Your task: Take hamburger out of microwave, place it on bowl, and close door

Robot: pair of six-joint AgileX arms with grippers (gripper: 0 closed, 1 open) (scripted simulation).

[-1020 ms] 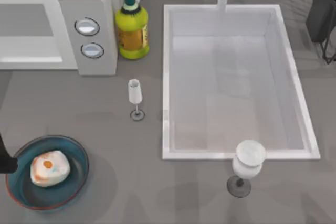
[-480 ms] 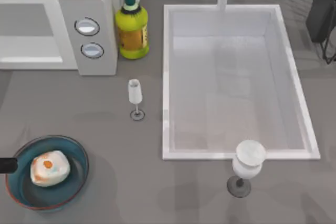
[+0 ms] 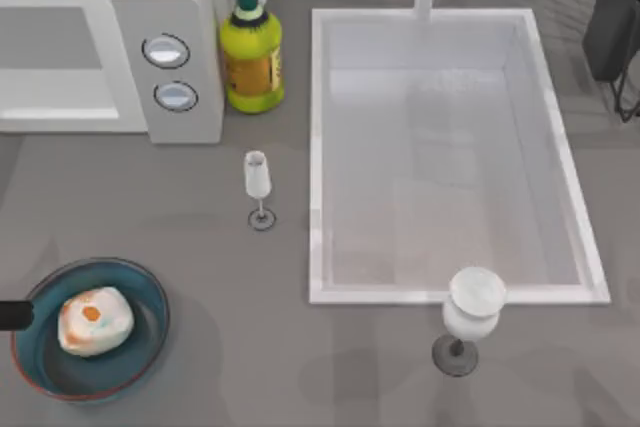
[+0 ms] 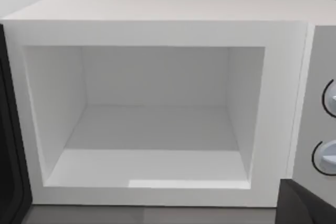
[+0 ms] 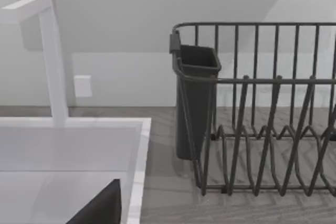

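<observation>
The hamburger (image 3: 94, 320), a pale rounded lump with orange-brown patches, lies inside our dark teal bowl (image 3: 148, 296), which sits on the grey surface (image 3: 300, 367) well in front of the microwave (image 3: 165, 27). By our reading, two parts of the job are done: the food is out and placed. The last part looks open. Our left wrist view faces the microwave's bare white cavity (image 4: 152, 129), smooth-walled and boxy, with no panel across its mouth; a dark edge beside that opening may be the door (image 4: 10, 171), swung aside, though we cannot be sure. Closing it is what remains.

A dark stub of our left arm (image 3: 14, 315) sits just beside the bowl's rim, on the side away from the microwave's knobs; whether its jaws are spread or pressed together we cannot tell. Our right arm idles far from the microwave, looking at a dark wire dish rack (image 5: 262, 119) beyond the white rectangular sink (image 3: 570, 177); its jaws we cannot judge either.

A yellow-green bottle (image 3: 250, 62) stands just beside the microwave's knob panel, a slim white stemmed glass (image 3: 257, 179) in front of it.
</observation>
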